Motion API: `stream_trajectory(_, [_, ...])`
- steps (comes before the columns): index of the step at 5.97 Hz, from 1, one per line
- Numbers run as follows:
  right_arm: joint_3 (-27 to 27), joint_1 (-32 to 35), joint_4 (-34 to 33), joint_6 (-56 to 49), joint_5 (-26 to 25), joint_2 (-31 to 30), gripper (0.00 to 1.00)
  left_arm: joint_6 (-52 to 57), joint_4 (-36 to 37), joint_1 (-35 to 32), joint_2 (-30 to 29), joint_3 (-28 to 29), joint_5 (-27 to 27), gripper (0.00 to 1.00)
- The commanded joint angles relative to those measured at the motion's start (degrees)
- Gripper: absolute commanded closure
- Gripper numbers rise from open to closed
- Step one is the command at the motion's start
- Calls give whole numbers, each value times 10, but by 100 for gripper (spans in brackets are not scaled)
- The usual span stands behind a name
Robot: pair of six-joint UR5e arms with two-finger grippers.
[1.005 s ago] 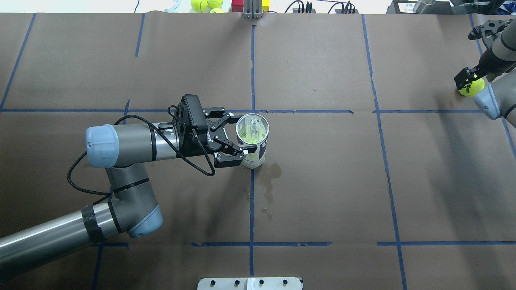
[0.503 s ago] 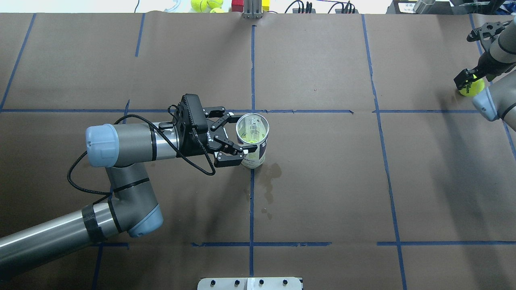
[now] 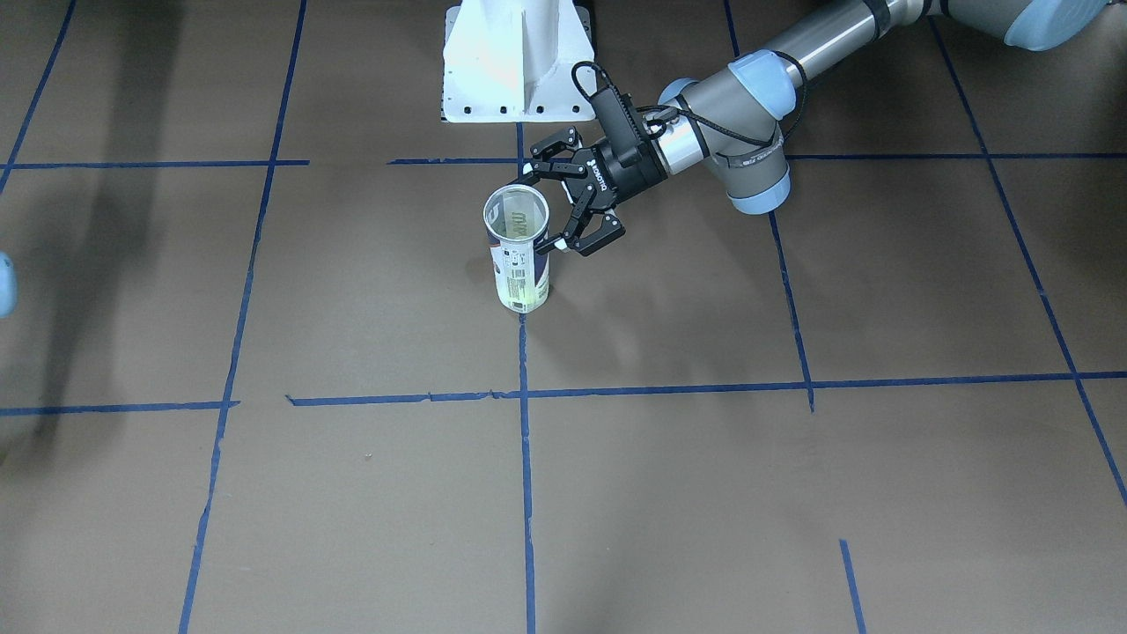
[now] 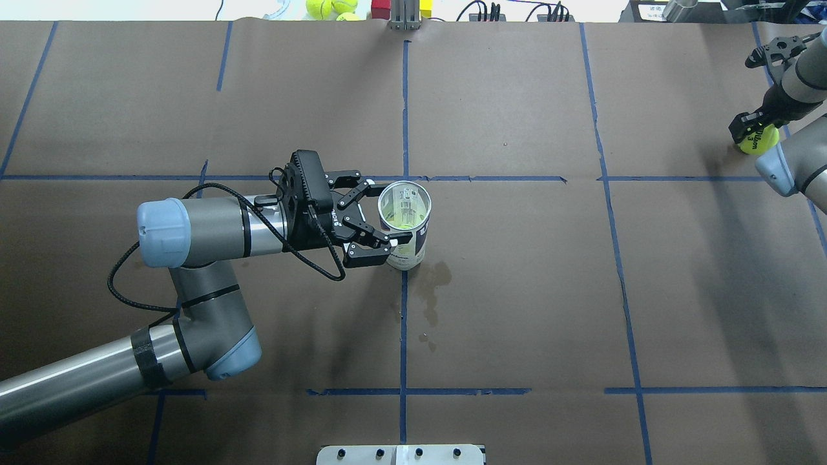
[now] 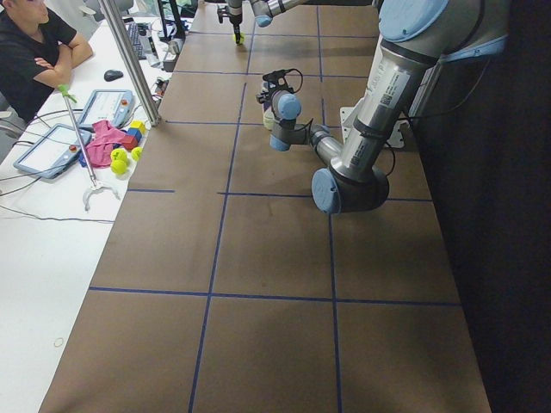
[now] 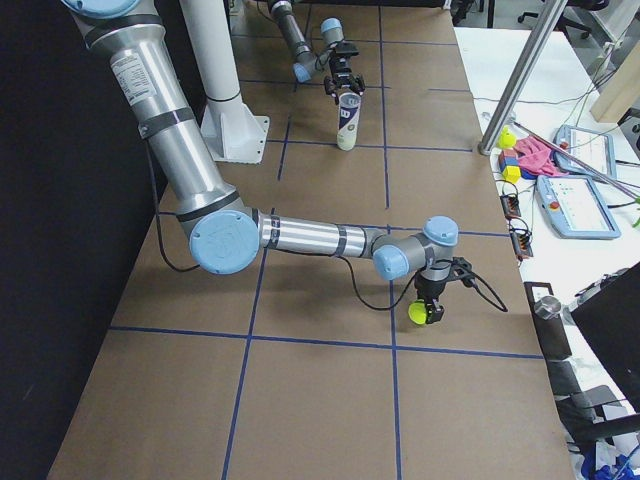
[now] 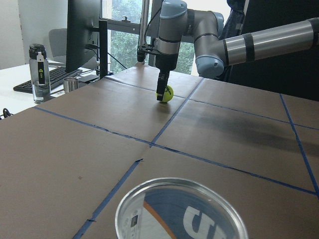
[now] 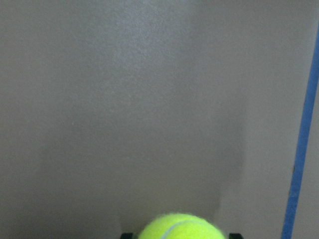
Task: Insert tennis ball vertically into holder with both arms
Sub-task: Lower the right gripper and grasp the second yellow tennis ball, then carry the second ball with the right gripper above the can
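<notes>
We see the can (image 4: 405, 225) upright near the tabletop (image 4: 517, 290) centre, its open rim up, pinched by the left gripper (image 4: 387, 216) at the sides. At the far right edge the right gripper (image 4: 749, 129) is closing on the ball (image 4: 757, 140) from above; its fingers are largely hidden by the arm. The ball touches the paper.
</notes>
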Motion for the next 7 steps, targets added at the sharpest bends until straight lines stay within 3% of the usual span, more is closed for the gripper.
stream_trajectory(1, [56, 1, -7, 27, 18, 1, 100, 0, 0, 0, 0, 0, 0, 11])
stream_trajectory(2, [112, -1, -36, 129, 54, 23, 100, 0, 0, 0, 0, 0, 0, 11])
stream_trajectory(5, [349, -138, -199, 530, 65, 109, 100, 0, 1, 0, 0, 1, 0, 11])
stream_trajectory(6, [396, -177, -266, 619, 64, 158, 100, -1, 1, -1, 0, 1, 0, 11])
stream_trajectory(7, [408, -214, -273, 683, 63, 208, 100, -1, 1, -1, 0, 1, 0, 11])
